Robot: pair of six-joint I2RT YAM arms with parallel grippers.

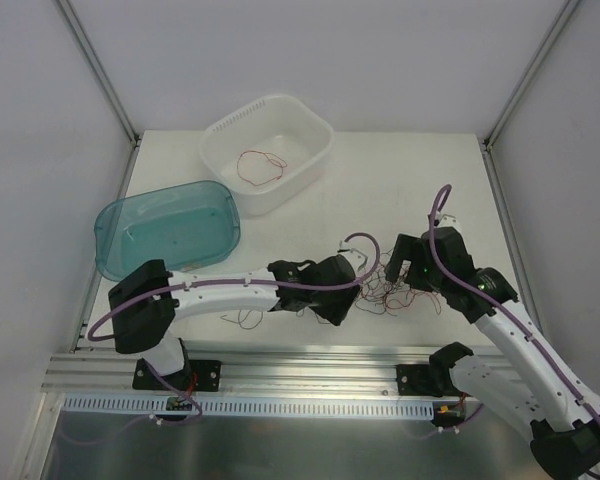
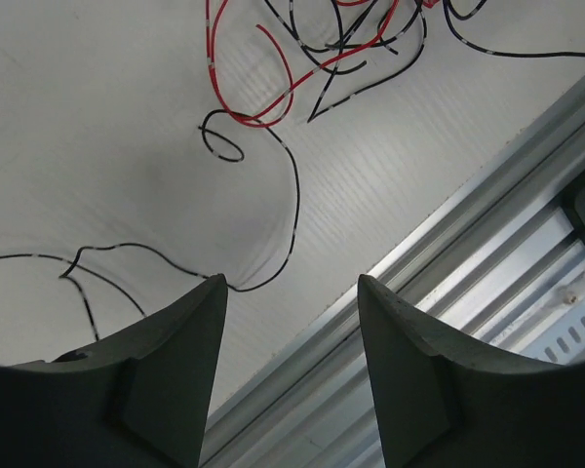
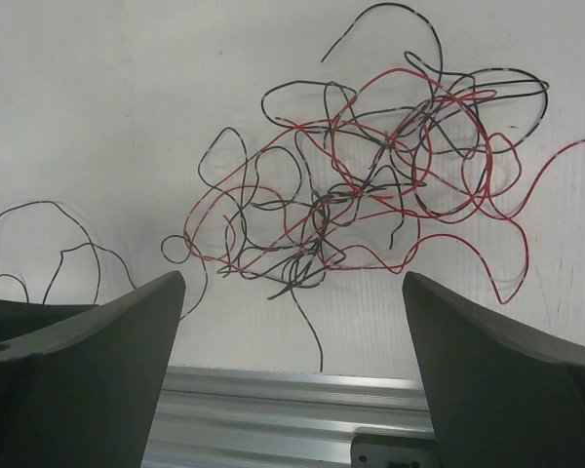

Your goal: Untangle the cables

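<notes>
**Left wrist view.** My left gripper (image 2: 291, 292) has its jaws apart with nothing between them. Mostly bare table (image 2: 97, 127) and the aluminium rail (image 2: 468, 224) show through the gap. A lone black strand (image 2: 297, 200) curls down from the upper part of this view and passes just beside the tip of the finger on the left. I cannot tell whether it touches. The red and black cables (image 2: 302, 58) lie ahead of the fingertips at the top edge, well apart from the jaws.

**Right wrist view.** My right gripper (image 3: 292, 283) stands wide open and empty. The clump of cables lies on the table directly ahead of the gap, apart from both fingers. Its red and black loops cross most thickly at the middle. A separate black loop (image 3: 34, 203) sits off to the left, near the finger on that side.

**Top view.** The two grippers face each other near the front edge of the table, with the clump between them and partly hidden under them. Only this view shows the white basin (image 1: 270, 100) at the back, holding one red strand (image 1: 260, 168), and the teal tub (image 1: 165, 197) just beside it on the left. The fine crossings that the wrist cameras resolve are too small to follow here.
</notes>
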